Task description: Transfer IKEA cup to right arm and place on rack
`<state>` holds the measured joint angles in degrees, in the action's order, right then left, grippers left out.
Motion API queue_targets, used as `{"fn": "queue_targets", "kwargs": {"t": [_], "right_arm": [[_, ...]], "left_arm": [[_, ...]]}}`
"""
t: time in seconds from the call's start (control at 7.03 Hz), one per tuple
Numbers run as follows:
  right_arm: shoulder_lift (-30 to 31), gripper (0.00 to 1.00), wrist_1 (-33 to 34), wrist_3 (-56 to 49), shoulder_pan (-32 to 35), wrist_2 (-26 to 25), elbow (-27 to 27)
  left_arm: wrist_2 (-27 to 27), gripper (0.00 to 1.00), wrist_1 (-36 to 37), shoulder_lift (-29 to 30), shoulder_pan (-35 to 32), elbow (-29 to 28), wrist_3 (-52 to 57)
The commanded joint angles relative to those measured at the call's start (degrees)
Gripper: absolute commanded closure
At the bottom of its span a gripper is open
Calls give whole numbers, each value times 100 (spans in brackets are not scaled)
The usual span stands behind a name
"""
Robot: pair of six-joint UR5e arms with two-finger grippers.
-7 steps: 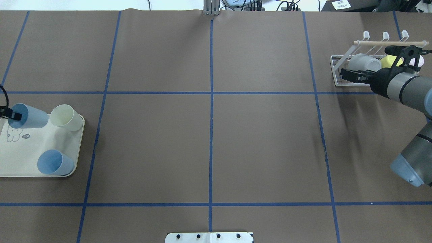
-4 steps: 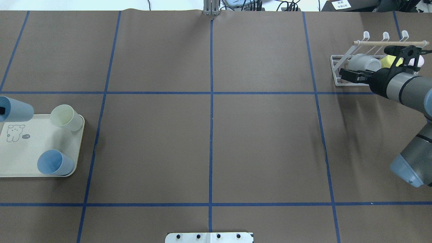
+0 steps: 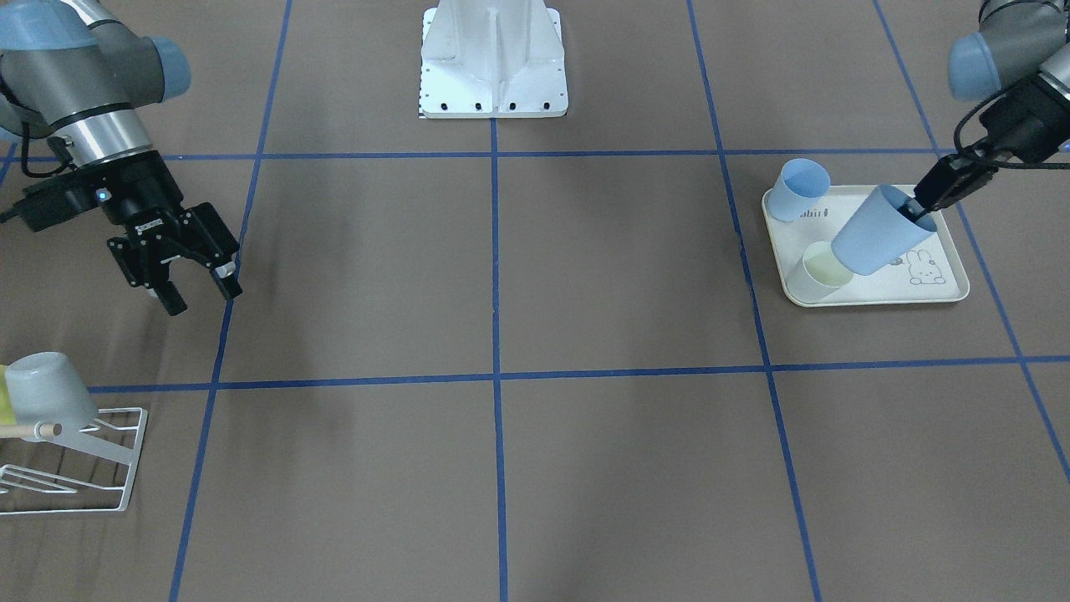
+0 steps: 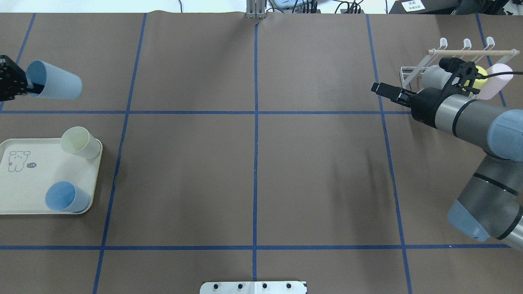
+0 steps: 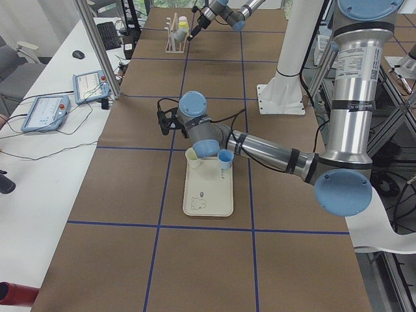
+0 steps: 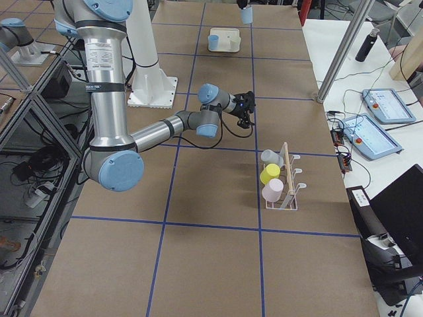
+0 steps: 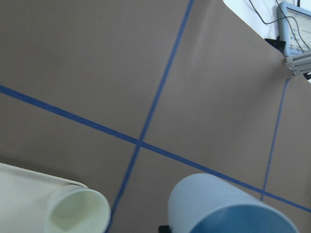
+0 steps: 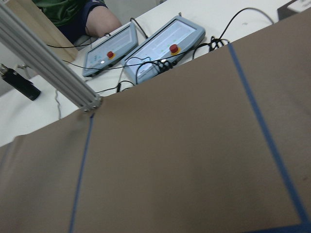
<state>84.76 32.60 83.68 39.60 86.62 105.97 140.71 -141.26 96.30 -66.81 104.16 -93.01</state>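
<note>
The blue IKEA cup (image 3: pixel 873 232) hangs tilted in the air over the cream rabbit-print tray (image 3: pixel 945 291), its mouth turned up towards the left tool (image 3: pixel 918 211). That tool is clamped on the cup's rim, one finger inside the mouth. The left arm (image 3: pixel 1016 50) slants down to it from the bench's corner. On the tray stand a cream cup (image 4: pixel 79 142) and a second blue cup (image 4: pixel 65 197). Well apart, the right arm (image 4: pixel 461 114) stretches forward, its tool slanting down well above the table. The right tool (image 3: pixel 203 298) has its fingers spread and empty, near the white wire rack (image 3: pixel 84 468), which carries grey, yellow and pink cups.
</note>
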Motion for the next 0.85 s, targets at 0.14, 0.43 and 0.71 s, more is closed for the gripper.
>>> {"fn": "queue_targets", "kwargs": {"t": [0.14, 0.43, 0.71], "right_arm": [[-1080, 0, -8, 2541, -724, 21, 389], [-1366, 0, -17, 3073, -926, 65, 949], [-1611, 0, -592, 3923, -971, 65, 944]], "left_arm": [[-1924, 100, -338, 1729, 1727, 157, -2740], [-3859, 100, -1424, 1849, 2512, 78, -3451], [-4428, 100, -2096, 1813, 2612, -19, -3864]]}}
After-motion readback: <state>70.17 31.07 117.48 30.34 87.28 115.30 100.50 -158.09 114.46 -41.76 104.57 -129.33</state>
